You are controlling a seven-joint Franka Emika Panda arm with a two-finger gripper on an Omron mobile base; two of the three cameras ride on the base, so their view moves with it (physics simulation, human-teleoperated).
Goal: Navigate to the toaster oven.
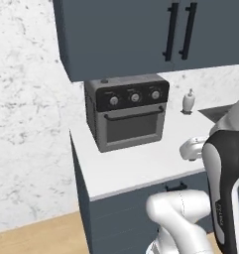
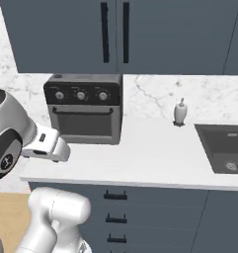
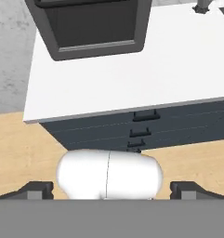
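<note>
From the left base view the toaster oven (image 1: pixel 127 113) stands on the white counter (image 1: pixel 141 163) near its left end, pushed back toward the marble wall and tucked under the dark upper cabinet (image 1: pixel 141 34), a sensible spot for a small appliance since it leaves the near part of the worktop bare for use; a small white soap dispenser (image 1: pixel 189 101) stands to its right, next to the corner of a sink. The oven is a boxy grey-metal unit with a black top panel carrying three round knobs, a bar handle below them and a dark glass door. From the right base view the oven (image 2: pixel 85 108) lies left of centre, with the dispenser (image 2: pixel 179 112) well apart to its right and the dark sink (image 2: pixel 224 148) further right; the arm is folded low and close to the base, which I judge suits driving rather than reaching. In the hand view the gripper (image 3: pixel 111 190) points at the counter's front edge and drawers (image 3: pixel 141 130), with the oven's door (image 3: pixel 92 25) at the far top; the finger tips sit wide apart at the bottom with nothing between them, so the pincer is spread and empty
</note>
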